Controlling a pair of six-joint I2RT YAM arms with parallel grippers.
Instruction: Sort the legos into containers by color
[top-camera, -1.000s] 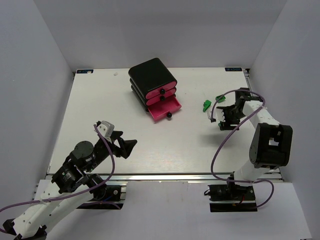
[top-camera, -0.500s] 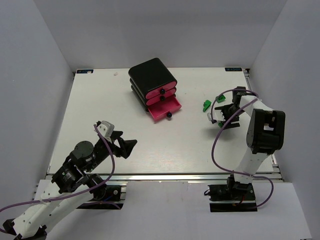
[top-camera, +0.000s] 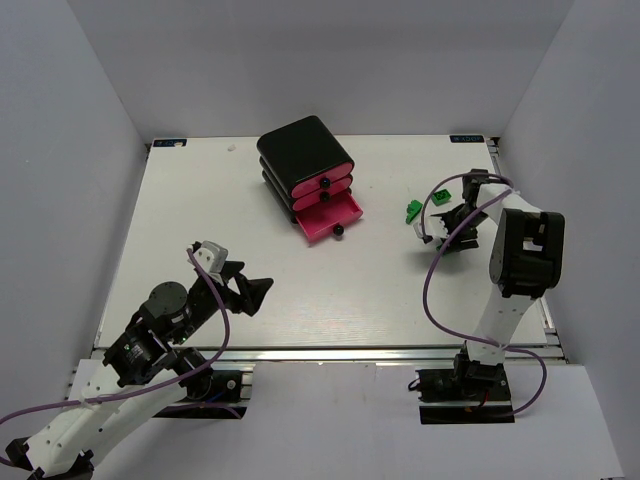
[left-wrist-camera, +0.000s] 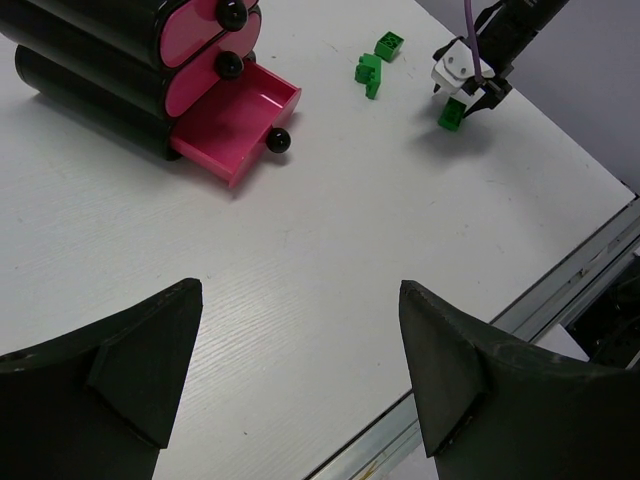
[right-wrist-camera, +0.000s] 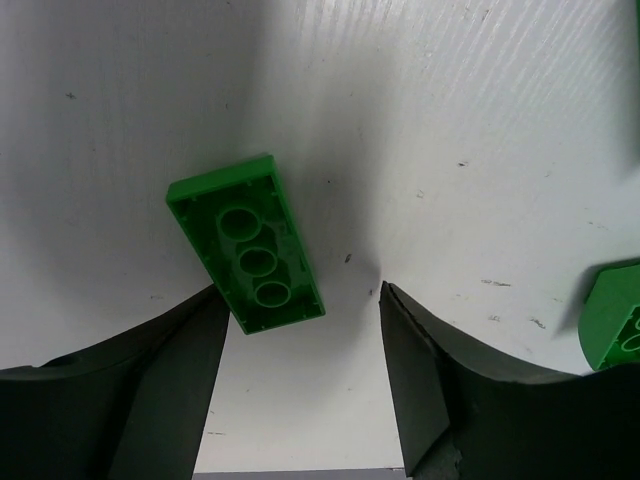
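Note:
The black cabinet (top-camera: 300, 150) holds three pink drawers; the bottom drawer (top-camera: 330, 218) is pulled open and looks empty in the left wrist view (left-wrist-camera: 240, 115). Two green legos (top-camera: 413, 211) (top-camera: 441, 196) lie on the table right of it. My right gripper (top-camera: 447, 224) is open, pointing down just above the table. A third green brick (right-wrist-camera: 247, 243) lies underside up, its near end between the finger tips, close to the left finger (right-wrist-camera: 150, 380). My left gripper (top-camera: 245, 290) is open and empty near the front left. No red or pale yellow bricks show.
Another green brick (right-wrist-camera: 615, 320) sits at the right edge of the right wrist view. White walls enclose the table on three sides. The table's front rail (left-wrist-camera: 560, 290) runs well below and in front of my left gripper.
My right gripper has moved a little toward the far side, nearer the green legos. The left arm has not moved.

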